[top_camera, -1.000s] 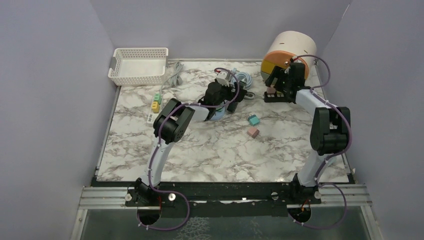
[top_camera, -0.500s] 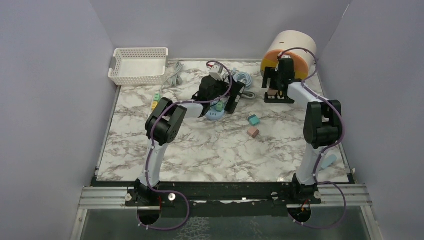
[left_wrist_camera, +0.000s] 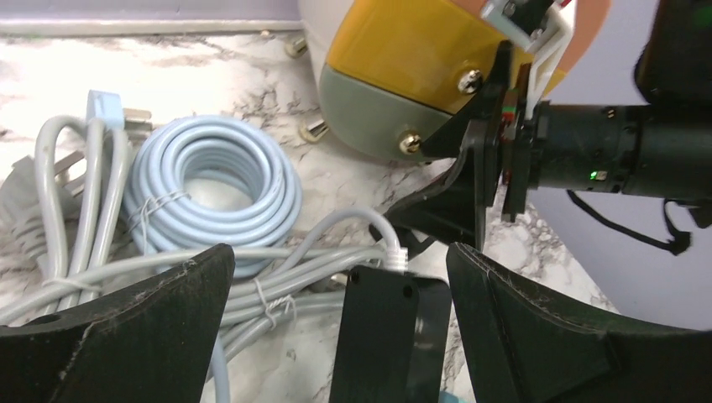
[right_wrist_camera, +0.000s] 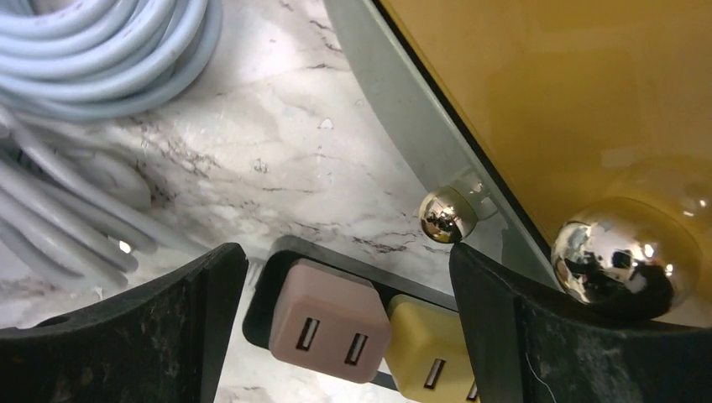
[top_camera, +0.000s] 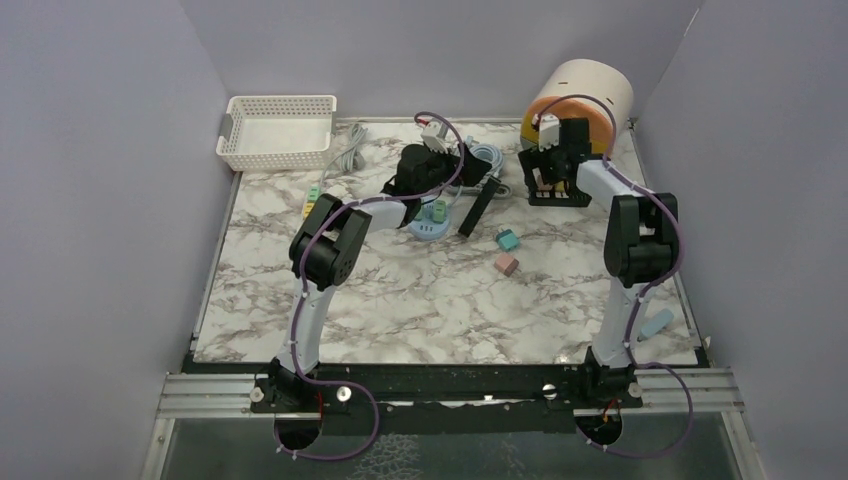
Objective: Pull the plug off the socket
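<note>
In the right wrist view a pink plug (right_wrist_camera: 323,332) and a yellow plug (right_wrist_camera: 428,357) sit side by side in a black socket strip (right_wrist_camera: 267,281). My right gripper (right_wrist_camera: 346,256) is open, its jaws astride the pink plug and not touching it. From above, this strip (top_camera: 556,198) lies by the round appliance, under the right gripper (top_camera: 545,183). My left gripper (left_wrist_camera: 340,256) is open over a second black strip (left_wrist_camera: 382,336), which has a grey cable at its end. From above, that strip (top_camera: 477,207) lies slanted just beside the left gripper (top_camera: 463,188).
A cream and yellow round appliance (top_camera: 580,100) stands close behind the right gripper. Coiled grey cables (left_wrist_camera: 218,197) lie at the back centre. A white basket (top_camera: 278,130) is at the back left. Loose teal (top_camera: 508,240) and pink (top_camera: 507,264) plugs and a blue round base (top_camera: 432,228) lie mid-table.
The right gripper has turned and come down over the strip with the pink and yellow plugs. The left gripper has risen, and the second black strip now shows slanted beside it.
</note>
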